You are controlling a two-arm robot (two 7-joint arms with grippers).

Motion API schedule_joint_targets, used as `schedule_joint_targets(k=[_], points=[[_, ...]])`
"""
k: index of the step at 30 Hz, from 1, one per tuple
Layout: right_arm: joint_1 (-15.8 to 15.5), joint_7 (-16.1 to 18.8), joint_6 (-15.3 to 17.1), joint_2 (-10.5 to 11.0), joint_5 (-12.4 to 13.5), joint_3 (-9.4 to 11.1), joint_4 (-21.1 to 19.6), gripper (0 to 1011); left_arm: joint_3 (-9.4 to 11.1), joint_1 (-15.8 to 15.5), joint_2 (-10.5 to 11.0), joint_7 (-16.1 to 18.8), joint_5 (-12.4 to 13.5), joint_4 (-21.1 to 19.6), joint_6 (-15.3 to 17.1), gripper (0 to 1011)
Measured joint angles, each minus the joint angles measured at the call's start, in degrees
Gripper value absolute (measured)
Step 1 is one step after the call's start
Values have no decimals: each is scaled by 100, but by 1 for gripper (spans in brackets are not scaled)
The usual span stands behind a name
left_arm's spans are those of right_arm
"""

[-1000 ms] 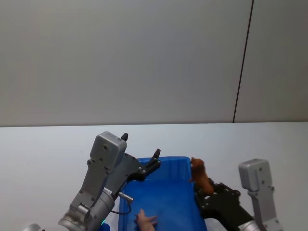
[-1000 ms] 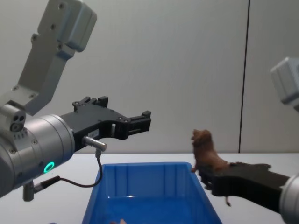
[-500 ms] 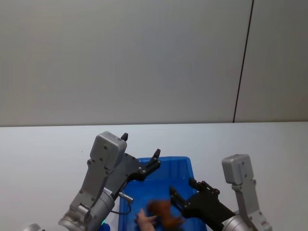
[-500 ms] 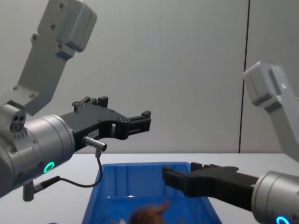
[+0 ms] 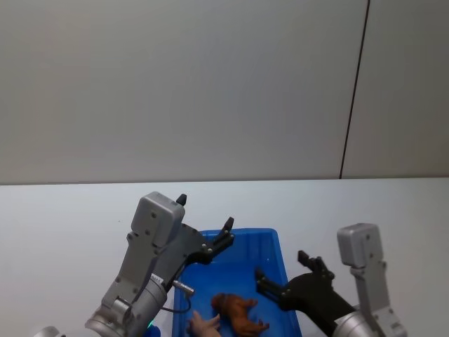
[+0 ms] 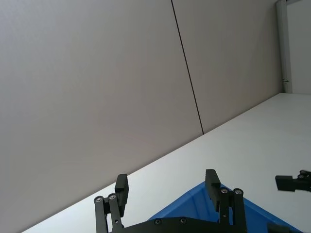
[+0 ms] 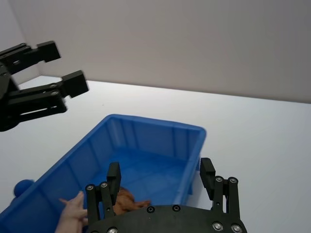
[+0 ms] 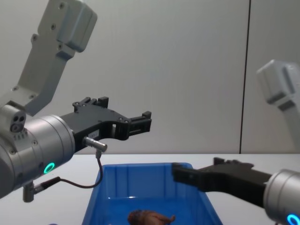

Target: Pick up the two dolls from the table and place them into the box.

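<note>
The brown doll (image 5: 238, 312) lies in the box (image 5: 275, 242) touching the pink doll (image 5: 203, 324), below the right hand (image 5: 283, 268) (spread wide, empty). The left hand (image 5: 205, 210) gapes empty too. White worktop (image 5: 70, 217), grey wall (image 5: 210, 84).

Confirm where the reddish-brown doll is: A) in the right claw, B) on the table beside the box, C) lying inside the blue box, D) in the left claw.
C: the reddish-brown doll lies on the floor of the blue box, and the right claw is open and empty.
</note>
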Motion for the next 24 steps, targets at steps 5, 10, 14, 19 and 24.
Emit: schedule_joint_targets(k=[5, 10, 14, 19, 24], points=[[-116, -269, -132, 65, -43, 41, -142, 1001, 0, 0, 0, 0, 0, 0, 0, 1001], [-311, -622, -281, 174, -78, 100, -348, 1001, 0, 0, 0, 0, 0, 0, 0, 1001], [-452, -847, -377, 255, -89, 142, -504, 1001, 0, 0, 0, 0, 0, 0, 0, 1001], [-578, -1033, -456, 328, -100, 176, -630, 1001, 0, 0, -1, 0, 0, 0, 0, 1001], [-672, -1176, -518, 382, -109, 204, -728, 1001, -13, 21, 13, 19, -3, -18, 15, 1001]])
